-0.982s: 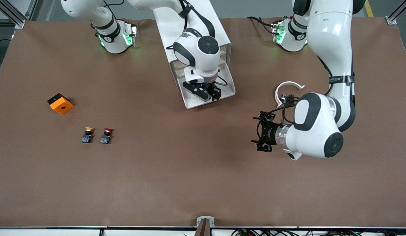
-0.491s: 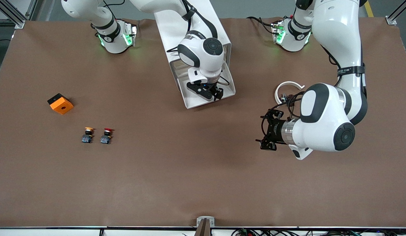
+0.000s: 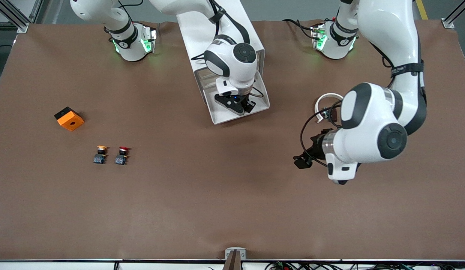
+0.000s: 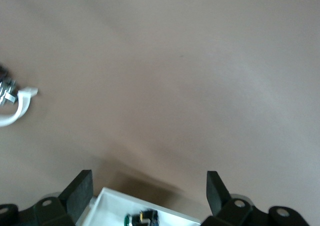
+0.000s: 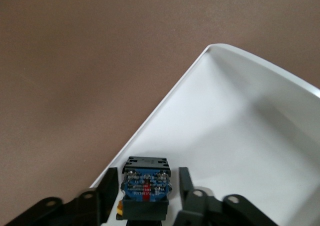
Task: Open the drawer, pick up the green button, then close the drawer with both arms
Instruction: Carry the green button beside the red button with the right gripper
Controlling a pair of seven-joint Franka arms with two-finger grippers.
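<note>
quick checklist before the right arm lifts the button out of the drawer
1. Drawer pulled out: ok.
2. Right gripper down in the drawer with the button in it: ok.
3. Button held firmly: cannot tell.
4. It is the green-capped one: ok, the green cap shows.
5. Left gripper open, over bare table toward the left arm's end, away from the cabinet: ok.
</note>
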